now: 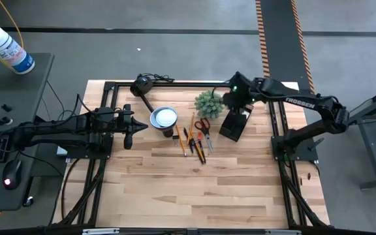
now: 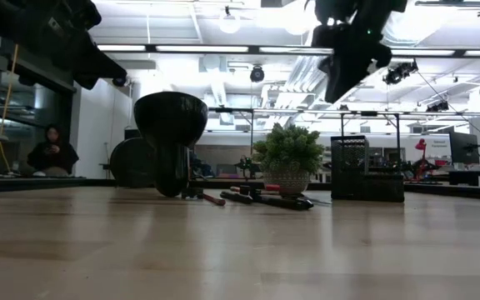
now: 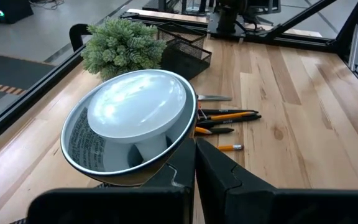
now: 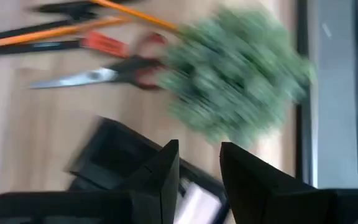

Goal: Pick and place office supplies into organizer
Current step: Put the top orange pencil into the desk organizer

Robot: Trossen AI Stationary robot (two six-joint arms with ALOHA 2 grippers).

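Right gripper (image 4: 197, 165), fingers spread and empty, hangs above the black mesh rectangular organizer (image 1: 234, 124) beside the green spiky plant (image 1: 209, 102), probably lining up on the red-handled scissors (image 1: 203, 127) and orange pencils (image 1: 189, 138) loose on the wooden table (image 1: 207, 189); left gripper (image 1: 128, 126), pressed together, waits by the white-faced desk lamp (image 1: 163, 118).

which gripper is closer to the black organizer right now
Right. The right gripper hangs just above the organizer, near the plant. The left gripper waits across the table, beyond the lamp.
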